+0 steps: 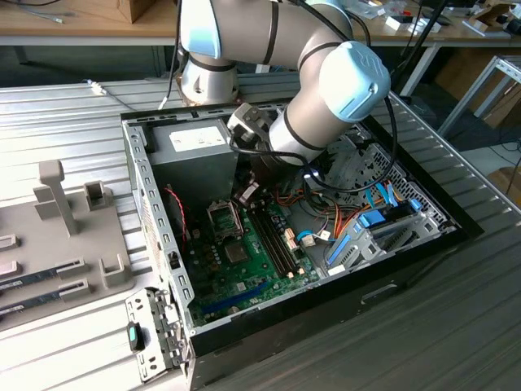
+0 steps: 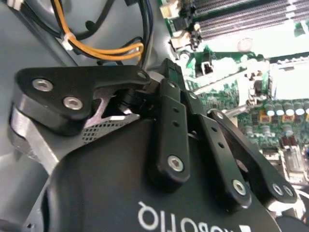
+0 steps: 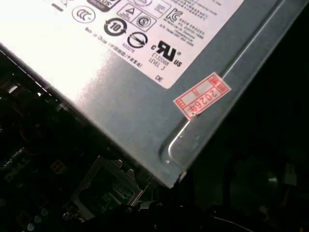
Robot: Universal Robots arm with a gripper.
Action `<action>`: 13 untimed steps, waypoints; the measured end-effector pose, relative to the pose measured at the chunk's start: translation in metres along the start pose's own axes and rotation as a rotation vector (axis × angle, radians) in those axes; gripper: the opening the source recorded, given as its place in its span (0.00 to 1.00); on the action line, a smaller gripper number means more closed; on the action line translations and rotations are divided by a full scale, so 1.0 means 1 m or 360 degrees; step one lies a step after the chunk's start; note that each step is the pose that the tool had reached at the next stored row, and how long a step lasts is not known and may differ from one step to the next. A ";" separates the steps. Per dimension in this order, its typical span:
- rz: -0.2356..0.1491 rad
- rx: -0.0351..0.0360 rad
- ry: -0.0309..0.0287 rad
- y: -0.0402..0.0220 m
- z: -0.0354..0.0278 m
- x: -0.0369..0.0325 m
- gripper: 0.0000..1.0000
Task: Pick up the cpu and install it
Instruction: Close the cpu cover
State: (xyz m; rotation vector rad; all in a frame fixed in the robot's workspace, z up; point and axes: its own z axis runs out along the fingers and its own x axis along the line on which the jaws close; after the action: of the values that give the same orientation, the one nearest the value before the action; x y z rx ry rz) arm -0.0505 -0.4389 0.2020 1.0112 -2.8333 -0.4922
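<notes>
gripper (image 1: 247, 193) just beside power-supply box (image 3: 120, 101)

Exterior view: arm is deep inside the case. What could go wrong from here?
The pincer hangs right beside the power supply box, above the motherboard; a sideways move might scrape the box. Orange wires run close beside its linkage in the second wrist view and could snag.
</notes>
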 end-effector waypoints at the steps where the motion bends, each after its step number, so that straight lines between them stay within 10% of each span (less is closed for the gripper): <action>1: -0.0010 -0.0002 0.00023 -0.0006 0.0015 0.0000 0.11; 13: -0.0025 -0.0019 -0.00151 0.0006 -0.0053 0.0056 0.11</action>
State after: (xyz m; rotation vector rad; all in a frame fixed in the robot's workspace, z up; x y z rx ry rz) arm -0.0542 -0.4434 0.2071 1.0322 -2.8294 -0.5161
